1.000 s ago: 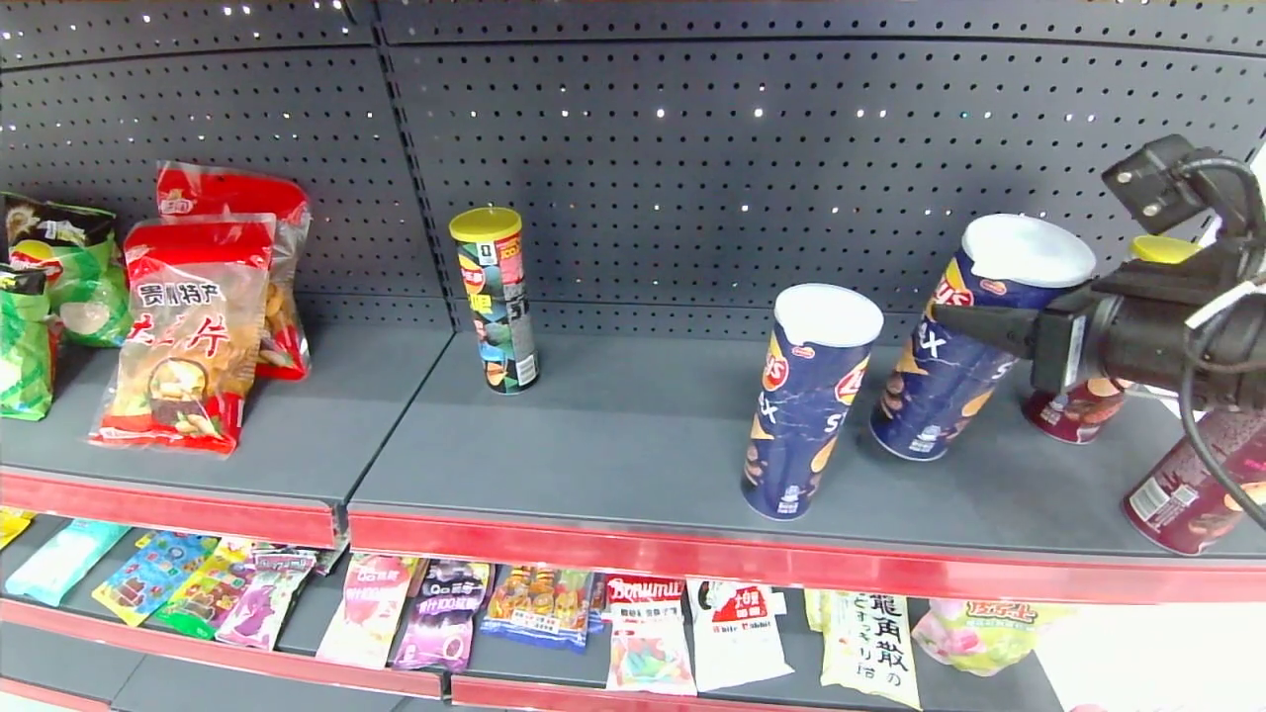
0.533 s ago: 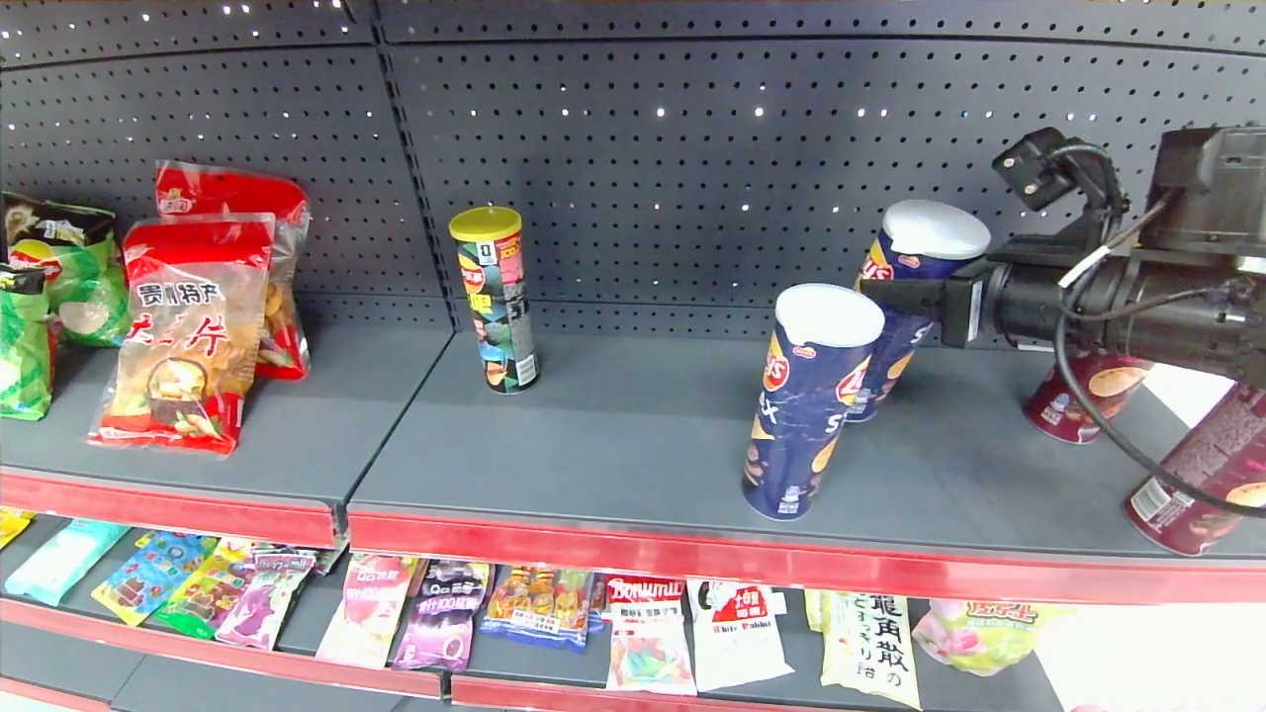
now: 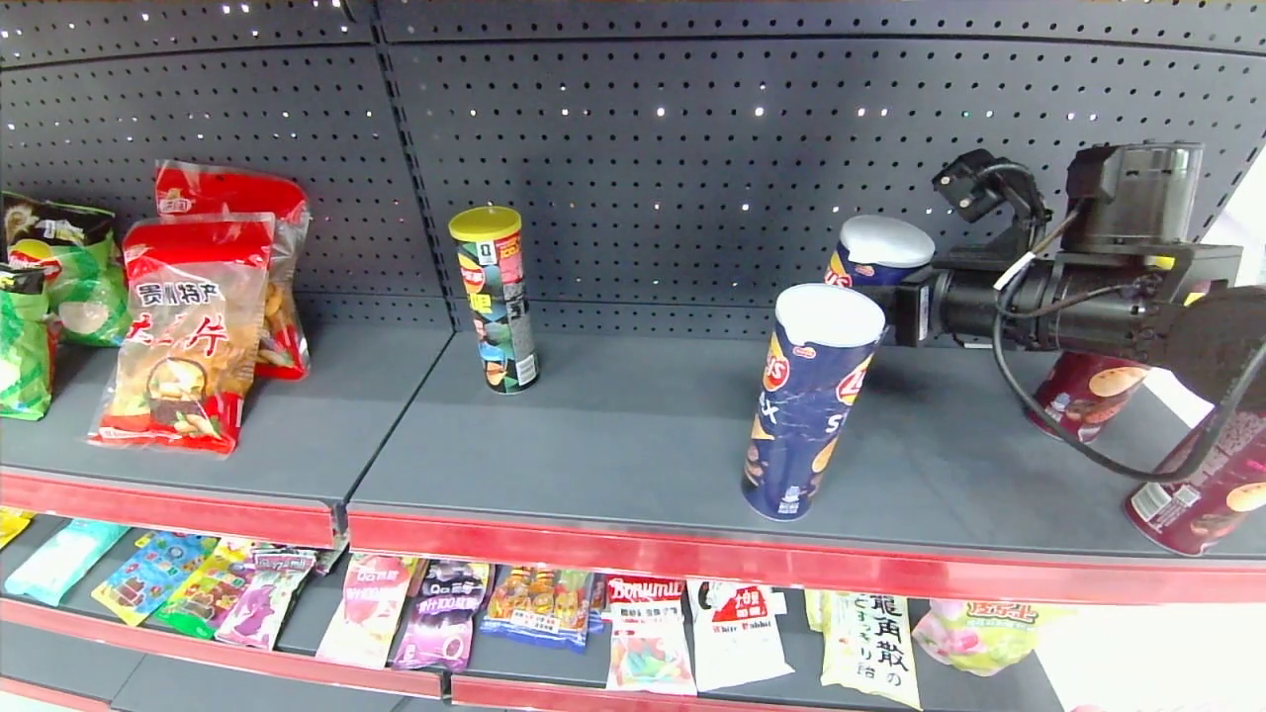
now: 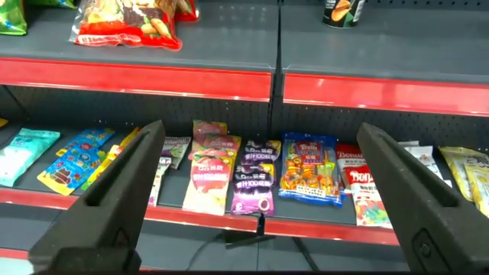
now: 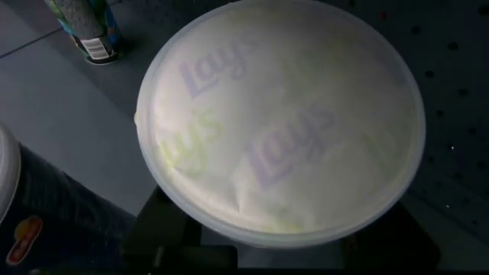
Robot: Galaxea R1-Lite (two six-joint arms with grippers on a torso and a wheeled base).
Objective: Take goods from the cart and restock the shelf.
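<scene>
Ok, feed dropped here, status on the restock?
Right gripper shut on blue can, back of shelf. Left gripper open, by lower shelf. Front can stands close before it.

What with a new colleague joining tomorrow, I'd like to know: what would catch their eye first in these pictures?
First, the right pincer gripping a white-lidded blue chip can toward the back of the upper shelf, just behind a second blue can standing near the front edge. Next come the yellow-lidded can alone mid-shelf and the red snack bags propped further left.
</scene>
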